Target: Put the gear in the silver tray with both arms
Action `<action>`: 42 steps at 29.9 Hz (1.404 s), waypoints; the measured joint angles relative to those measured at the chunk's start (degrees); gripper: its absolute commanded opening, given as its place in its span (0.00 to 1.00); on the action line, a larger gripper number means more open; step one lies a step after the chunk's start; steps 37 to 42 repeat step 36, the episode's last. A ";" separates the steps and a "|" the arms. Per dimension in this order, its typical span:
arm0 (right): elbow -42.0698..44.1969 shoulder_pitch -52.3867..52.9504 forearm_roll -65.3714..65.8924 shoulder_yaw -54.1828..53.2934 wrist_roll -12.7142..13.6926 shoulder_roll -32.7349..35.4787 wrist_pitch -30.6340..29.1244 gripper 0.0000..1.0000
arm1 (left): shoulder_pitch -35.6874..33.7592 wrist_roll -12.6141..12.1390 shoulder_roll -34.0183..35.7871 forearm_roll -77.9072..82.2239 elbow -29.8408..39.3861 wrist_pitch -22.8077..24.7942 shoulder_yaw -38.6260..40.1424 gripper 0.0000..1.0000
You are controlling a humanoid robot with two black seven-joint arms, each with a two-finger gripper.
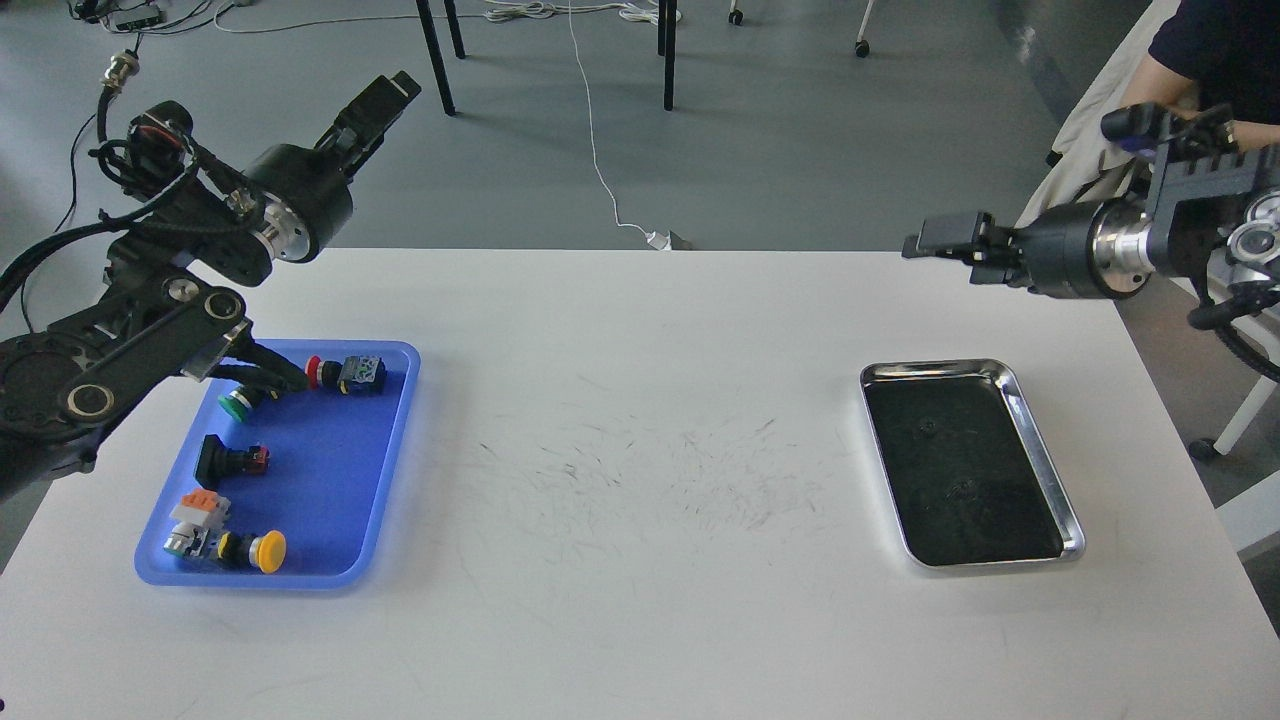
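Left tool (385, 100): raised, aimed up and away; grip state unreadable.
Right tool (940, 243): empty, fingers look closed but unclear; cannot tell.
Gear: push-button parts in blue tray (395, 440), below and nearer than left tool.
Handling (judged): light, rigid, smooth plastic; grip across black bodies.
Red button part (347, 374): long axis left-right, cap pointing left.
Silver tray (1040, 460): empty, below right tool, long axis near-far.

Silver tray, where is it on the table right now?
In the head view the silver tray lies on the right side of the white table, below the right gripper and far from the blue tray.
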State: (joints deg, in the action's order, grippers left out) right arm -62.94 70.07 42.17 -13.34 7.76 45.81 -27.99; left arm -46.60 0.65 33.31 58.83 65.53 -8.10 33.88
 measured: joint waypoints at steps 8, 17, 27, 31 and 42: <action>24.07 -7.06 -41.64 -18.79 -0.84 -12.96 0.01 1.00 | 0.11 -0.97 -9.45 -15.23 -7.86 -2.36 8.41 0.98; 22.03 -30.77 -70.25 -29.84 -2.02 -21.15 0.01 1.00 | 1.72 3.27 -11.76 -31.82 -14.97 3.10 12.76 0.98; 18.46 -34.03 -69.87 -30.64 -2.12 -21.69 -0.01 1.00 | 4.48 7.89 -13.29 -38.10 -18.83 8.56 12.84 0.98; 18.06 -33.81 -69.85 -30.82 -2.14 -21.40 -0.01 1.00 | 5.90 8.04 -13.34 -40.02 -18.80 9.60 13.15 0.98; 17.51 -33.84 -69.89 -31.72 -2.15 -21.29 -0.01 1.00 | 6.18 8.06 -12.92 -45.72 -18.80 9.75 13.32 0.98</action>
